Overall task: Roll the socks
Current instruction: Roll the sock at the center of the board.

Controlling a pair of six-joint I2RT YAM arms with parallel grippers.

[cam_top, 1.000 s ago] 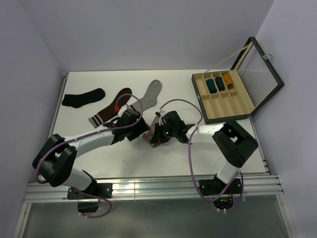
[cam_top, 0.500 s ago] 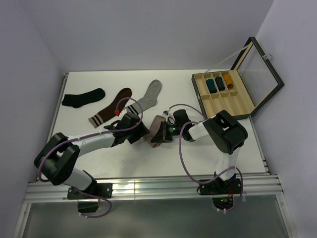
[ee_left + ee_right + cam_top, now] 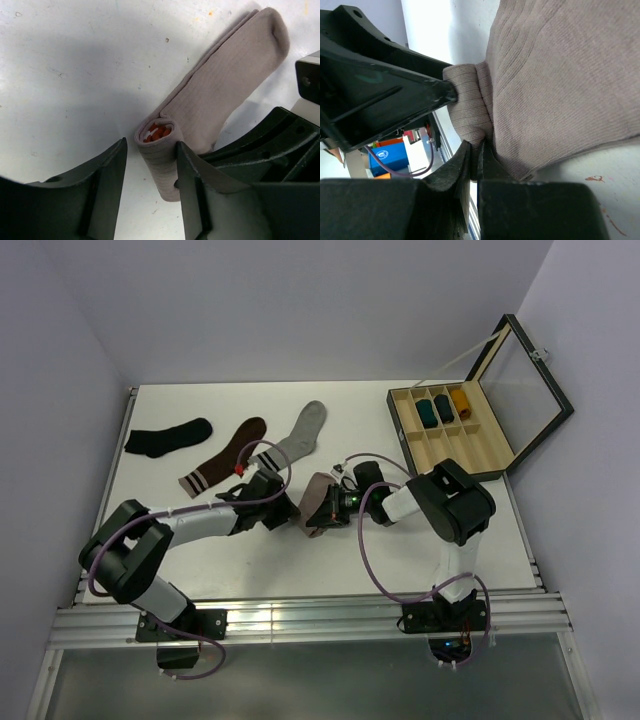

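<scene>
The dusty pink sock (image 3: 318,498) lies mid-table, its cuff end wound into a short roll (image 3: 159,150) with red stripes showing at the core. The toe end (image 3: 240,65) lies flat. My left gripper (image 3: 150,172) is open and straddles the roll: its right finger (image 3: 195,185) touches the roll, and its left finger (image 3: 100,185) stands off it with a gap. My right gripper (image 3: 479,150) is shut on a fold of the pink sock (image 3: 560,75) at the roll's edge. The light grey sock (image 3: 302,430) lies flat farther back.
A black sock (image 3: 168,436) and a dark brown striped sock (image 3: 225,465) lie at the back left. An open wooden box (image 3: 455,455) with three rolled socks in its compartments stands at the back right. The two arms meet tip to tip at the pink sock.
My left jaws have narrowed around the roll. The right arm swung its elbow back earlier and has held still since, still pinching the sock.
</scene>
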